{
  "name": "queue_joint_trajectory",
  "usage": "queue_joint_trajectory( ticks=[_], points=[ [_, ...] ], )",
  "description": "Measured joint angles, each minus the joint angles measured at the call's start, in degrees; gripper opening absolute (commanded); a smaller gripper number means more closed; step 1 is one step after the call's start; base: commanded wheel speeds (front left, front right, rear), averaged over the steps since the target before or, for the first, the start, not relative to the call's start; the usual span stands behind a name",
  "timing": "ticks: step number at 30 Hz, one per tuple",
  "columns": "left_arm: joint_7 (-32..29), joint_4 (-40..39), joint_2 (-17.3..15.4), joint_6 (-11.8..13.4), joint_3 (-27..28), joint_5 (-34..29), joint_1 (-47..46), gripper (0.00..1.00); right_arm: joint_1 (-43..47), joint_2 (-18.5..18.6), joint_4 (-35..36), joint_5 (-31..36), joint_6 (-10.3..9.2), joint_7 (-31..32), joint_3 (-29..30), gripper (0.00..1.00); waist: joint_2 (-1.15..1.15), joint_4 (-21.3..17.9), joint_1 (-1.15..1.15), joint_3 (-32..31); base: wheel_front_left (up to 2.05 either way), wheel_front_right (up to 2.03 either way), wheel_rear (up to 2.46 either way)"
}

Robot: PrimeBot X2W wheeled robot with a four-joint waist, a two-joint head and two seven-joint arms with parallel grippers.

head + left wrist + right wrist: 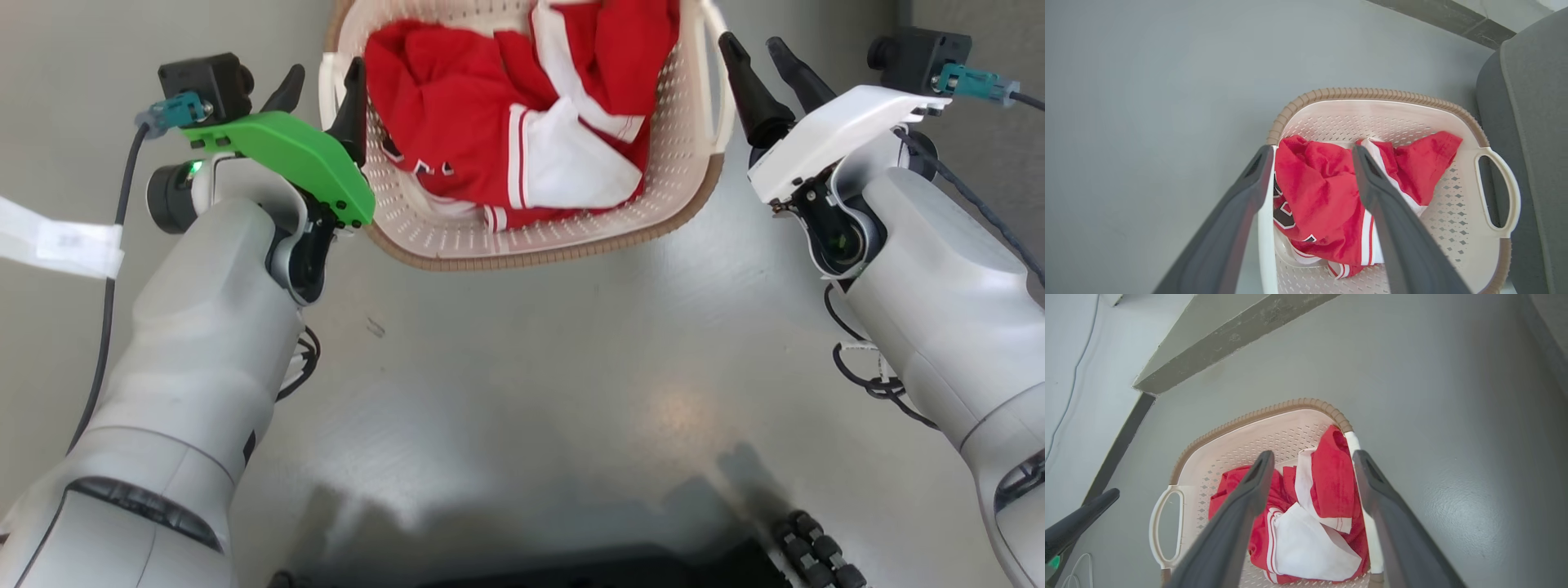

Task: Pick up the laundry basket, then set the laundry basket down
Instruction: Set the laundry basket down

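Tilting is risked: the cream perforated plastic laundry basket with brown woven-look rim, holding a red-and-white garment, rests on the grey floor. Its white loop handles are close to the left gripper and right gripper, fingers spread wide; uneven closure could tip it.

A glossy grey floor meets a white wall at a dark baseboard; a grey upholstered seat stands near the baseboard.

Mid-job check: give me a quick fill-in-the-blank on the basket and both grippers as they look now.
The laundry basket holds a ___ and white garment. Its woven-look rim is ___. The left gripper and right gripper are both ___.
Missing words: red; brown; open.
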State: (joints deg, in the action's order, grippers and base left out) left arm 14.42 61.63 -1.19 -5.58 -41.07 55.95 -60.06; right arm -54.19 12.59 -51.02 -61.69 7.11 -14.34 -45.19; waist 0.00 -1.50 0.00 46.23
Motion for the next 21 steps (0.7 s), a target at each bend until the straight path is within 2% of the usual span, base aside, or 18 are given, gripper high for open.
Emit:
queue_joint_trajectory(
  ticks=[11,21],
  points=[
    [0.0,-6.3,-2.9,-0.5,4.7,-3.6,5.0,1.00,3.4,1.3,5.3,4.2,0.00,0.0,4.4,1.00,0.00,-0.5,0.00,-7.8,0.00,0.00,0.00],
    [0.0,-14.0,-4.2,-0.7,10.2,-7.5,10.0,1.00,7.0,2.5,11.1,9.5,0.00,-0.1,9.8,1.00,0.00,-1.1,0.00,-14.4,0.00,0.00,0.00]
  ],
)
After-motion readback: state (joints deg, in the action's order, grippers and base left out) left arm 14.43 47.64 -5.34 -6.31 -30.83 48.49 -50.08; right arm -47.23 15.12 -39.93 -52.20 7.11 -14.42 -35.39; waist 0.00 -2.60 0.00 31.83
